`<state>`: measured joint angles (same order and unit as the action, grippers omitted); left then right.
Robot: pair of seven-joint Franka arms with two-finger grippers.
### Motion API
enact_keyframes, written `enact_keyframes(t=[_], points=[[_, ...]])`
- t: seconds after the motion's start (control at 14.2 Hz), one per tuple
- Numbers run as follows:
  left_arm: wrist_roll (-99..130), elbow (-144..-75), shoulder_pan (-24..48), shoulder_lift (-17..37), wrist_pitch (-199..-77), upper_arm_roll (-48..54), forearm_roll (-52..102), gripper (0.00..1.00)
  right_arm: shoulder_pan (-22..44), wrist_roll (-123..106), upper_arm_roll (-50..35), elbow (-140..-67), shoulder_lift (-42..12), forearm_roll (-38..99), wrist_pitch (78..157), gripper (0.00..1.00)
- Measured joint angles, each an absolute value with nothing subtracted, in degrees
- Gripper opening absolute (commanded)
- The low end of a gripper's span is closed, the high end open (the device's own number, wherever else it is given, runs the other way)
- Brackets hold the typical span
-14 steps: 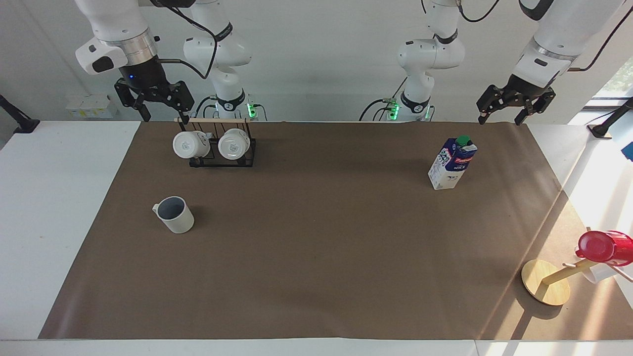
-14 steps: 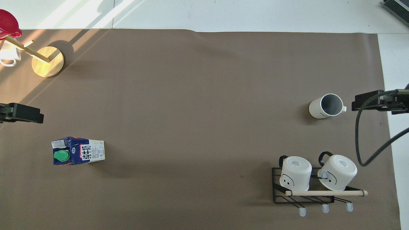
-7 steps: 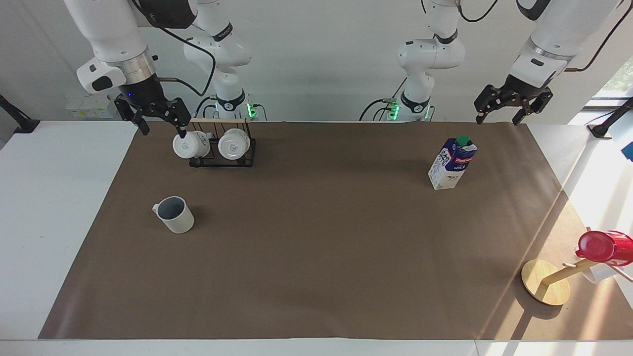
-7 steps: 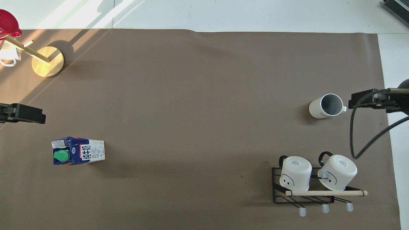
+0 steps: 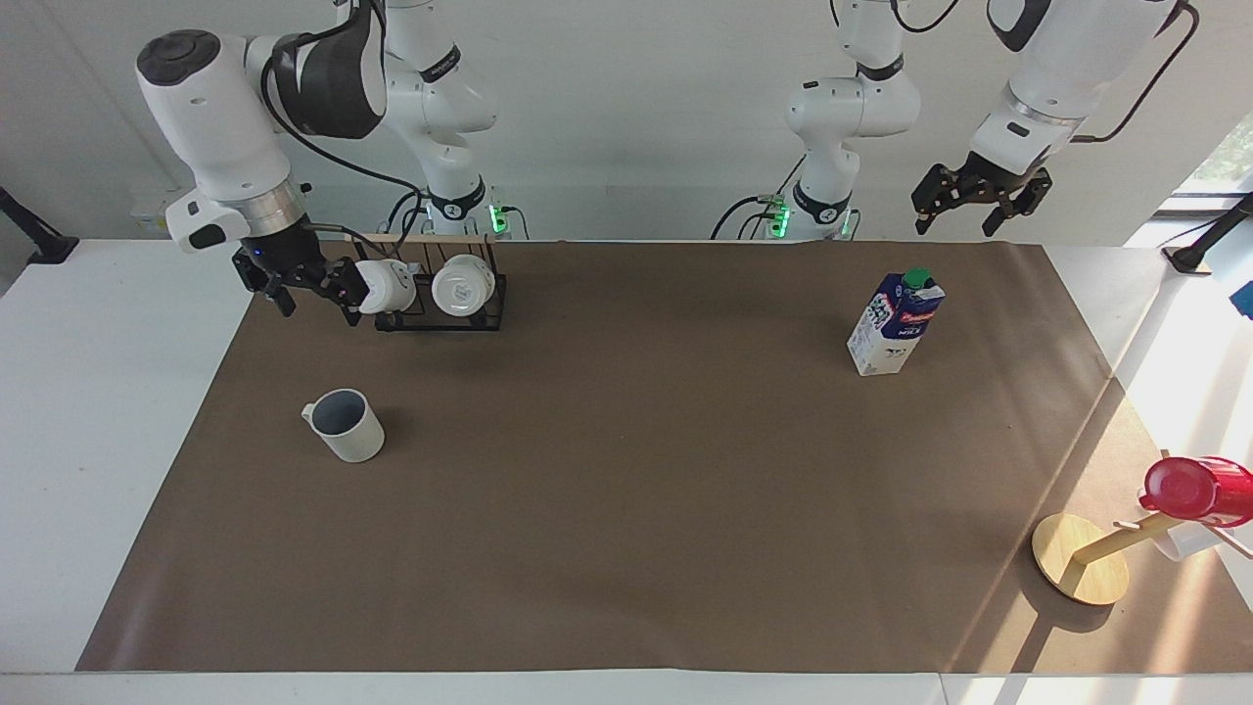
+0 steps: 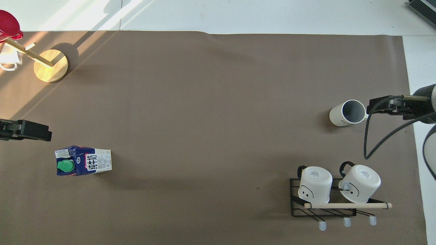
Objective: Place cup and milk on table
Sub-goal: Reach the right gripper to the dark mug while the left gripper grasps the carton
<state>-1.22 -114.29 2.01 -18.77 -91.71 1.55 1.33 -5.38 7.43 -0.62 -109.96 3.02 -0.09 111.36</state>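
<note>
Brown sheet covers the white table [image 5: 98, 411]

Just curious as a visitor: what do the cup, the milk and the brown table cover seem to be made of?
The cup: probably ceramic, matte off-white with a grey-blue inside. The milk: printed paperboard carton with a gable top and a green cap, likely plastic. The table cover: matte brown sheet, paper or thin mat; hard to tell which.
</note>
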Motion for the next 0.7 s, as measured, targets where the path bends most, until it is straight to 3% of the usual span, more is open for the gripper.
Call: enact_keyframes(t=[0.28, 0.7], points=[[-1.2, -121.8, 2.0, -22.1, -95.4, 1.5, 1.3, 1.0, -8.1, 7.5, -0.5, -117.1, 0.5, -0.1, 121.2, 1.0], [-1.2, -123.0, 2.0, -21.8, -98.6, 1.5, 1.3, 1.0, -9.1, 11.2, -0.4, -118.5, -9.3, -0.1, 132.6, 1.0]])
